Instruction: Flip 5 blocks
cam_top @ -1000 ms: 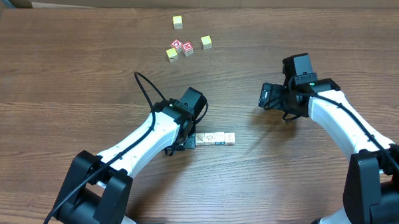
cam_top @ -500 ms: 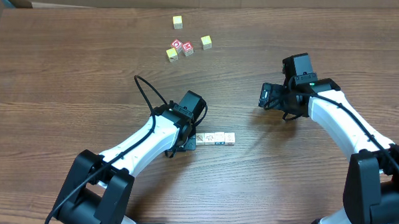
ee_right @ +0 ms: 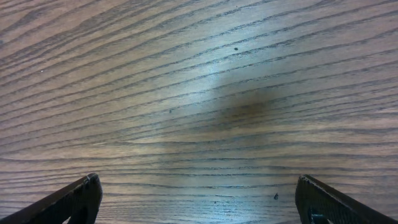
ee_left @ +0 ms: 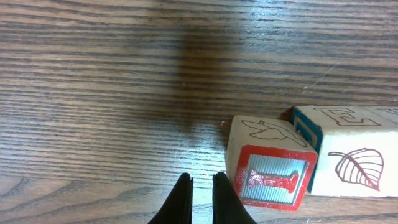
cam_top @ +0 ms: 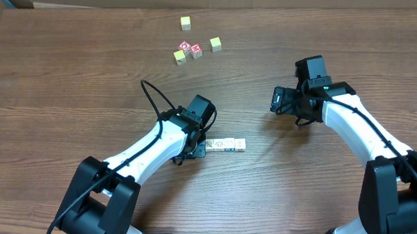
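Observation:
At least four pale blocks lie in a short row near the table's middle. My left gripper is down at the row's left end. In the left wrist view it is shut with nothing between its fingers, just left of the end block. That block has a red-bordered face with a letter toward me and a line drawing on top. A blue-edged block with a leaf drawing touches its right side. My right gripper hovers off to the right. It is open over bare wood.
At the back of the table lie three yellow-faced cubes and two red-faced cubes. A black cable loops off the left arm.
The left wrist has shifted slightly toward the table's near side. The row of blocks and the right arm have not moved.

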